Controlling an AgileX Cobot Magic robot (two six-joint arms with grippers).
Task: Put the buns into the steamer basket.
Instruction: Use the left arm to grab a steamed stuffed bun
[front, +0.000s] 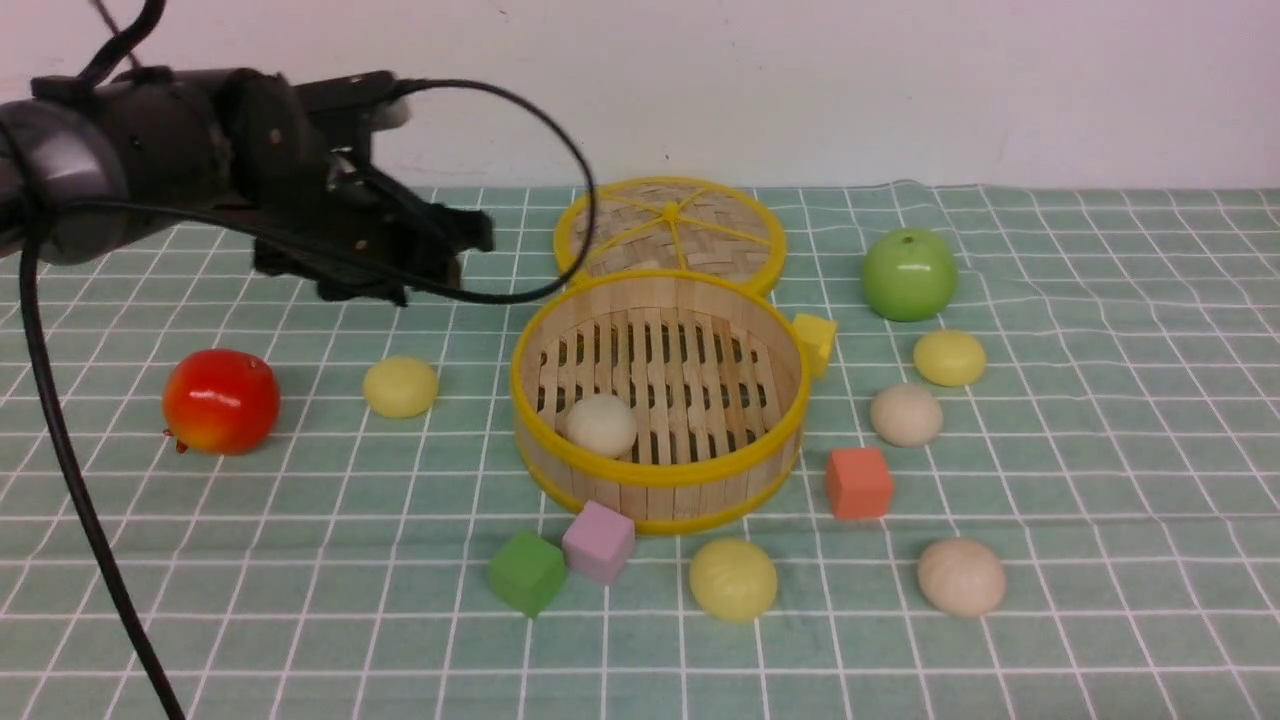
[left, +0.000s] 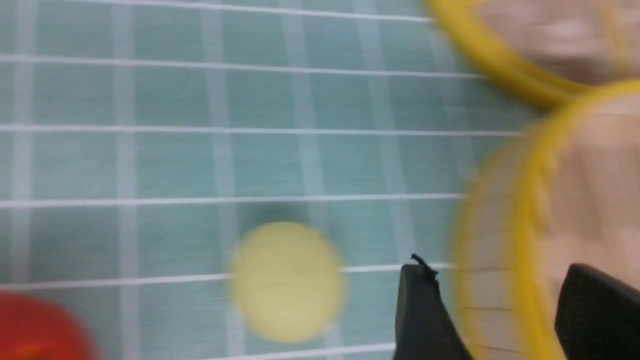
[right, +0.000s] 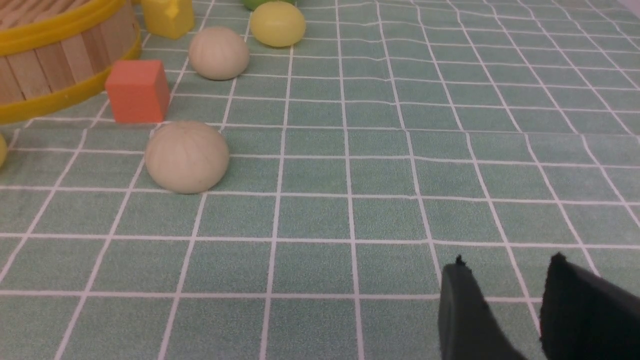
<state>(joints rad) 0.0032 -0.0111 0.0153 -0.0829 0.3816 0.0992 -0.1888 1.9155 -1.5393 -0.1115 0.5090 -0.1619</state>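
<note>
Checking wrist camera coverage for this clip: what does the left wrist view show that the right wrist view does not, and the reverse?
Only the left wrist view: the left fingers, spread and empty, a pale yellow bun, a red apple at the frame edge, the lid rim; all blurred. Only the right wrist view: the right fingers, apart and empty, a near beige bun, a far beige bun, a second yellow bun, an orange cube, a yellow cube. Both: the steamer basket and the checked cloth.
</note>
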